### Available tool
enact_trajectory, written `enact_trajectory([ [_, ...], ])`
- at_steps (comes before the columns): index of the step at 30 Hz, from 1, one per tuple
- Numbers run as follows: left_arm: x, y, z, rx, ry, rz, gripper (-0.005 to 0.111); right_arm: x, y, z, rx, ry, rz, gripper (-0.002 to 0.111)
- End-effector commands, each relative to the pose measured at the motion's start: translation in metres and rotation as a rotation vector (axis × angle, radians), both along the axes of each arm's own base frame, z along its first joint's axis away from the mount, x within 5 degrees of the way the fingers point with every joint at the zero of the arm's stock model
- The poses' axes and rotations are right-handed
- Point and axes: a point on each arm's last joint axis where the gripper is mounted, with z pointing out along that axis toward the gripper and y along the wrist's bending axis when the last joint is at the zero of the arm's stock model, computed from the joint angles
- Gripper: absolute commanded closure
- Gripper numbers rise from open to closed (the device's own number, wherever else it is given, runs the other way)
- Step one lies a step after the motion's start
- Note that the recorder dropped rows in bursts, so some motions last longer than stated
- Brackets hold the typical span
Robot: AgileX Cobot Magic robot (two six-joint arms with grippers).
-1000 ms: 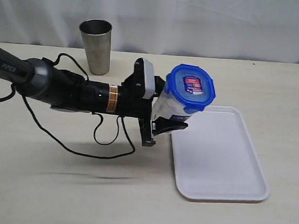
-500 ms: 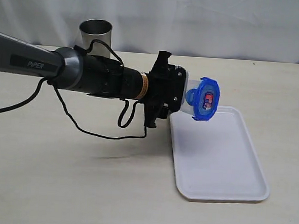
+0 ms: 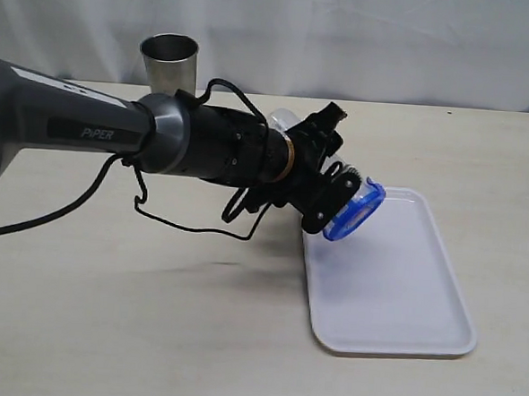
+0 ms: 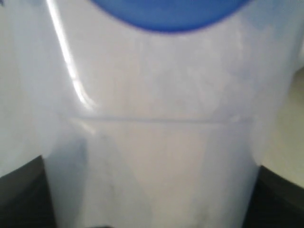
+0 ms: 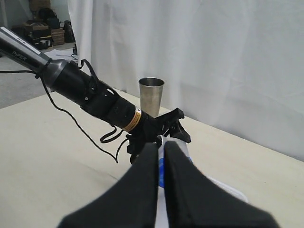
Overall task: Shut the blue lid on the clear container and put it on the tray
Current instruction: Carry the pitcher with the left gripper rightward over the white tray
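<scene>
A pale counter (image 3: 149, 317) meets a white curtain (image 3: 391, 44). The left gripper (image 3: 333, 182) clamps the clear container (image 4: 152, 142), its blue lid (image 3: 355, 210) tilted down over the tray (image 3: 393, 296). The right gripper (image 5: 160, 161) is nearly closed.

Soft, even light; faint shadows on the surface (image 3: 148, 334). Left wrist view blurred, glare streak on the clear container (image 4: 156, 156).

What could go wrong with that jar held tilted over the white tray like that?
The left gripper holds the clear container tilted, with the blue lid pointing down toward the tray. Released like this, it would probably land on the lid's edge and fall over. It also seems to hang near the tray's rim on the arm's side, so it might end up half off. Whether the lid is latched cannot be seen; a hard landing could pop it.
</scene>
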Motion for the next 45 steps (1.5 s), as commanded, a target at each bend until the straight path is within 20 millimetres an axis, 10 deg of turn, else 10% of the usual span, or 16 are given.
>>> enact_trajectory([
  [1,-0.011,-0.013,0.008,0.044,-0.052,-0.044,0.107,0.001,0.0,-0.001,-0.005,-0.002,-0.008,0.104],
  [19,-0.024,-0.025,0.009,0.088,-0.087,-0.085,0.107,0.001,0.0,-0.002,-0.009,0.003,-0.01,0.104],
  [45,-0.076,-0.077,0.028,-1.016,0.951,-0.167,0.107,0.001,-0.001,-0.004,-0.023,0.025,-0.015,0.104],
])
